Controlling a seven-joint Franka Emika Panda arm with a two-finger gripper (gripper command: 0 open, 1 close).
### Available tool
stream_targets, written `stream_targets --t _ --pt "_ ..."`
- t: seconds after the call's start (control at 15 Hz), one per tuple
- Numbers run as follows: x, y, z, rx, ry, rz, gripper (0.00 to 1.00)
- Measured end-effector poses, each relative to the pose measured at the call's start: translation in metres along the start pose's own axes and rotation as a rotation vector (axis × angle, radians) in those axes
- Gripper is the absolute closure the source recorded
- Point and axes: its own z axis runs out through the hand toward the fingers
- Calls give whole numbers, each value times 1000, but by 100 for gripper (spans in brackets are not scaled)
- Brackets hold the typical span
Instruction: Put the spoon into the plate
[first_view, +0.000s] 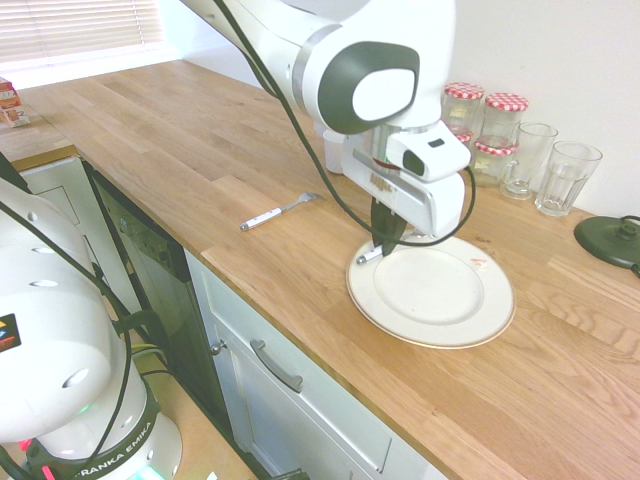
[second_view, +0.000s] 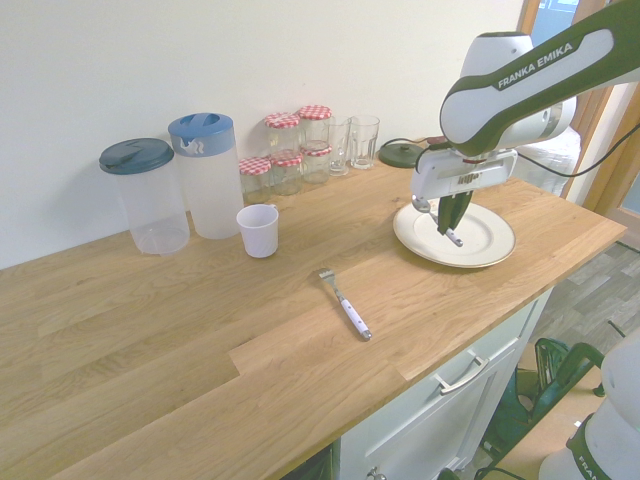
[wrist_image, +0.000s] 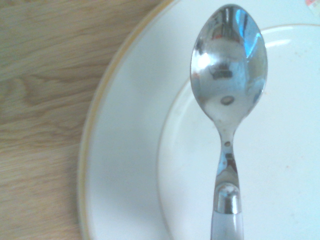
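Light-toned wooden planks are forming the kitchen counter (second_view: 200, 330), their grain running lengthwise beneath a plain pale wall (second_view: 330, 50). White cabinet fronts (first_view: 290, 370) with metal handles are standing below the counter's edge, and a window blind (first_view: 75, 30) is hanging beyond its far end in the first exterior view.

Above the plate (second_view: 480, 240), the gripper (second_view: 448, 225) is pointing down with its fingers clamped on the spoon (wrist_image: 229, 70). The spoon's white handle is sitting between them, and its shiny oval bowl is extending over the plate. Whether the spoon is touching the plate is not clear. The plate is lying flat on the wood, its thin tan line circling the rim.

Well apart from the plate, a white-handled fork (second_view: 346, 305) is resting on bare planks. Along the wall, two lidded pitchers (second_view: 150, 200) (second_view: 208, 180) are standing near a white cup (second_view: 259, 231). Jars with red-checked lids (second_view: 286, 172) are standing stacked beside clear drinking glasses (second_view: 363, 143), and a dark green round object (first_view: 612, 240) is lying near the glasses.
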Motion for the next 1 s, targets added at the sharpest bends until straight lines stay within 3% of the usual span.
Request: stream_targets --t 0.6,0.67,1.0 --pt "57 17 33 -21 -17 41 100" --pt "59 18 33 -19 -18 38 0" --pt "60 19 33 -16 -19 18 0"
